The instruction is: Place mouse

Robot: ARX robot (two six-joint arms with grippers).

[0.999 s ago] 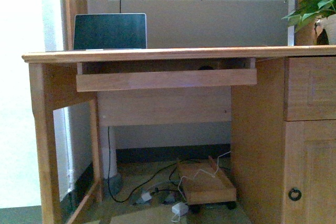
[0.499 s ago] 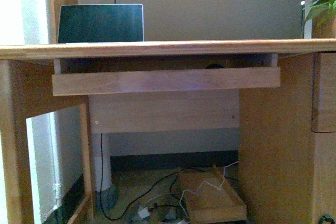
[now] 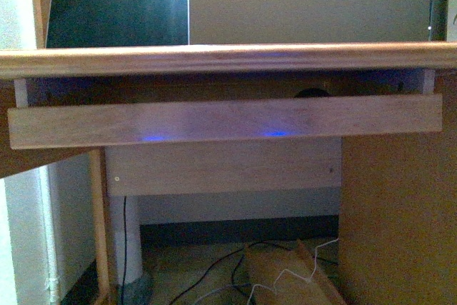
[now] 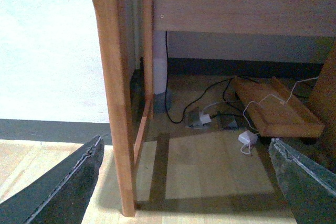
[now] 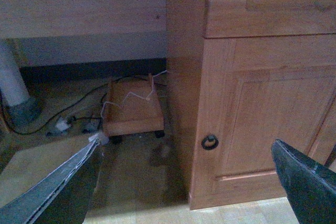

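Front view: you face the front edge of the counter (image 3: 285,58) nearly level with its top. A laptop (image 3: 118,18) stands open on the counter, toward its left end, dark screen facing you.

Slung just under the counter top is a pull-out tray board (image 3: 214,121), running only across the open knee space. Two faint blue glows (image 3: 156,137) sit on its face.

The mouse (image 3: 312,93): only a dark rounded hump shows in the shadowed gap beneath the counter top, right of the counter's middle, peeking over the tray board's upper edge. You cannot tell from here what it rests on, nor see its wheel or logo. Neither claw is near it.

Left wrist view: the left claw (image 4: 185,141) is spread wide, its dark fingers (image 4: 63,187) at the two lower corners of the picture with bare floor between them. It hangs low beside the counter's left front leg (image 4: 118,103). Under the counter lie black cables, a white adapter (image 4: 247,138) and a low wooden stand (image 4: 278,111).

Right wrist view: the right claw (image 5: 185,142) is likewise spread wide, down in front of the counter's right-hand cabinet. The cabinet door (image 5: 262,114) is closed and carries a dark ring pull (image 5: 210,142); the drawer front (image 5: 262,3) sits above it. The wooden stand shows again under the counter.
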